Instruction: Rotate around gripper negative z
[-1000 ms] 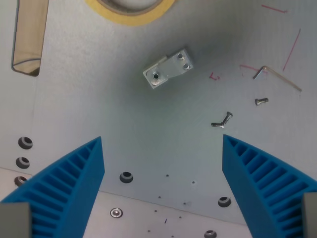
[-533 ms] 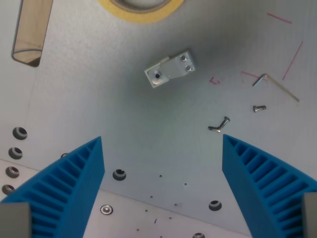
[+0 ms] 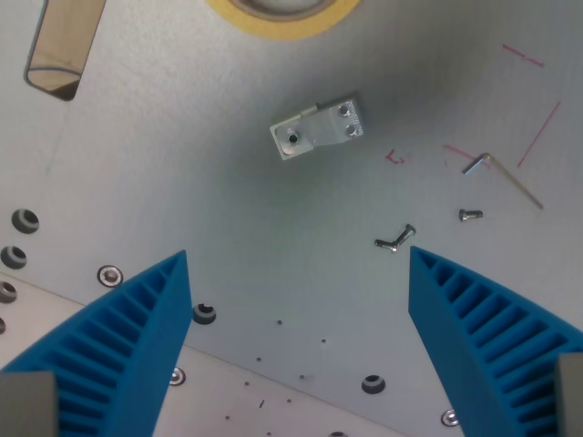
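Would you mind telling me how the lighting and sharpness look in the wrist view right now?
Wrist view: a broad soft shadow darkens the table around the metal bracket, fading toward brighter edges; no harsh glare; the bracket, the screws and the hex key are reasonably sharp, while the blue fingers of the open hand look slightly soft up close.

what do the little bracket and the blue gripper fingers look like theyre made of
Bracket: looks like bare metal, likely aluminium; pale silvery matte faces, crisp machined edges, screw holes. Fingers: look like plastic or rubber, possibly printed; saturated blue, matte, ribbed inner faces. The gripper is open, holding nothing.
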Robot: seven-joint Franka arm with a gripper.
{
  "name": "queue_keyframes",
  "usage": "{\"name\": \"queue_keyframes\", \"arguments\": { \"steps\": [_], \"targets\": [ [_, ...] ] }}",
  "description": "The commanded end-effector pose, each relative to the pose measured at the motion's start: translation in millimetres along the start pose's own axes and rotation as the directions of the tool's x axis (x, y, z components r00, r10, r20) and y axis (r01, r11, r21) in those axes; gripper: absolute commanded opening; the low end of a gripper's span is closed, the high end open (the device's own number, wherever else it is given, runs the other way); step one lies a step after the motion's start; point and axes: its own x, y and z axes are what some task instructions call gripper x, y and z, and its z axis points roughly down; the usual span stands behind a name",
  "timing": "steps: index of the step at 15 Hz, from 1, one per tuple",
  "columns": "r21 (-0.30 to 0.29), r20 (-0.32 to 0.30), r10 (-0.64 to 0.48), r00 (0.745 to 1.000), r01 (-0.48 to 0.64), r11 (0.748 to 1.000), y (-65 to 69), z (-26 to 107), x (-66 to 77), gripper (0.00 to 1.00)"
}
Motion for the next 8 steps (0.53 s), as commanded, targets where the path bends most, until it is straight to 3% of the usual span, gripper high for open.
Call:
{"name": "queue_keyframes", "arguments": {
  "steps": [1,8],
  "targets": [
    [-0.003,-0.006,-0.167,0.986,0.167,0.986,0.1,-2.7,0.4,1.00],
    [-0.003,-0.005,-0.258,0.966,0.258,0.966,0.1,-2.7,0.4,1.00]
  ]
}}
